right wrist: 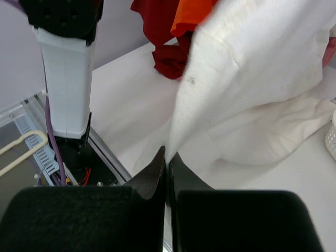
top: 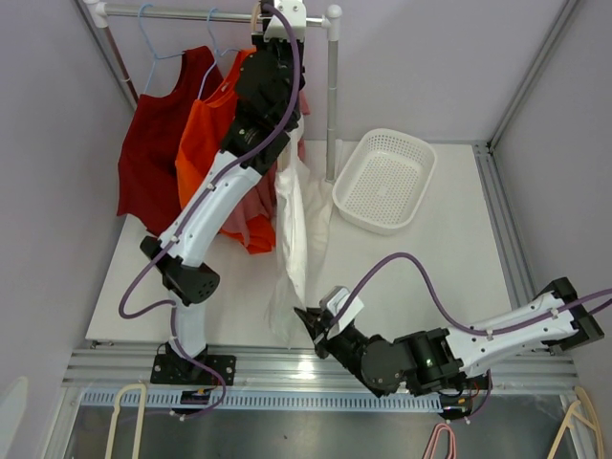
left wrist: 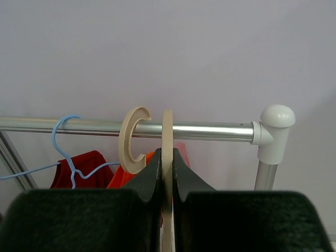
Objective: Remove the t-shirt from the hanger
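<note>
The white t-shirt (top: 298,215) is seen hanging below the right end of the rail (top: 191,13), its cloth drawn down and away from the rail towards the near edge of the table (top: 449,277). It is carried by a wooden hanger (left wrist: 167,142), whose hook is seen edge-on at the rail. The left gripper (left wrist: 167,170) is raised to the rail and its fingers are closed onto that hanger just under the bar. The lower edge of the t-shirt is pinched by the right gripper (right wrist: 167,157), well below the rail and near the table's front, with the jaws pressed together on the fabric.

A second wooden hook (left wrist: 134,139) is hung on the rail just left of the gripped one. Further left along the rail an orange garment (top: 206,143) and a red garment (top: 153,143) are hung, the red one on a blue hanger (left wrist: 63,137). A white basket (top: 421,182) is set on the table to the right of the rail's post.
</note>
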`<state>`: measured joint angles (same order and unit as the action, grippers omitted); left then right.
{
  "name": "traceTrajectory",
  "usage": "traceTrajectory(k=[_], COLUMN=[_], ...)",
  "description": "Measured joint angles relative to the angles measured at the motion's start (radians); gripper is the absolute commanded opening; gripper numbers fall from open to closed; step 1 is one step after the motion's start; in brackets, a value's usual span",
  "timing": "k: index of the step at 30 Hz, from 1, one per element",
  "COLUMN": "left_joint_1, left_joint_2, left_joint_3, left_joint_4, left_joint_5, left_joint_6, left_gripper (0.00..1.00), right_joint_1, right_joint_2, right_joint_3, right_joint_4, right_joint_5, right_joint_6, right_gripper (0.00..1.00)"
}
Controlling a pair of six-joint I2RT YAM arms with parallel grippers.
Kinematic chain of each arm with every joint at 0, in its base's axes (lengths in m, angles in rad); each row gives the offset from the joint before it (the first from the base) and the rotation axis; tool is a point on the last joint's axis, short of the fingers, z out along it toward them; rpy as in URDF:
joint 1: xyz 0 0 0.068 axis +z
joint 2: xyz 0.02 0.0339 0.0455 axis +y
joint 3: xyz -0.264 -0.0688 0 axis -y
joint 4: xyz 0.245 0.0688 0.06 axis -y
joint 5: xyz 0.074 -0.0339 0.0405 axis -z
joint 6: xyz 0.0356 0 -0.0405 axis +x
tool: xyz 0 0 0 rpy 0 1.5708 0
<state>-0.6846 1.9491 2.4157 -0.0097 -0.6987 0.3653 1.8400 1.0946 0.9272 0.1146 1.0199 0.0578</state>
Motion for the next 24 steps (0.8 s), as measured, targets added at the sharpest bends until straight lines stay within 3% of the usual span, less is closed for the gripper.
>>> traceTrajectory(k=[5, 10, 14, 19, 24], left_joint_1=[0.003, 0.006, 0.012, -0.005, -0.049], left_joint_2=[0.000, -0.001, -0.043, -0.149, -0.317], left_joint_3=[0.000, 0.001, -0.042, -0.066, -0.089], left_joint_4=[-0.021, -0.080, -0.155, -0.289, -0.432], left_joint_5=[0.000, 0.032, 0.109, 0.160, 0.189], left_joint_6=[-0.003, -0.060, -0.146, -0.237, -0.336], left_gripper=[0.01, 0.01, 0.01, 0.01, 0.01], right_joint_1=[0.064, 0.035, -0.136, -0.488, -0.745], right_joint_2=[0.052, 0.074, 0.060, 0.020, 0.106], right_joint_3=[-0.014, -0.034, -0.053, -0.048, 0.119], right_joint_4=[-0.018, -0.078, -0.135, -0.151, -0.178], right_joint_5=[0.051, 0.079, 0.010, -0.140, -0.279], right_joint_6=[0.031, 0.133, 0.195, 0.200, 0.187], right_gripper=[0.00, 0.00, 0.00, 0.00, 0.00])
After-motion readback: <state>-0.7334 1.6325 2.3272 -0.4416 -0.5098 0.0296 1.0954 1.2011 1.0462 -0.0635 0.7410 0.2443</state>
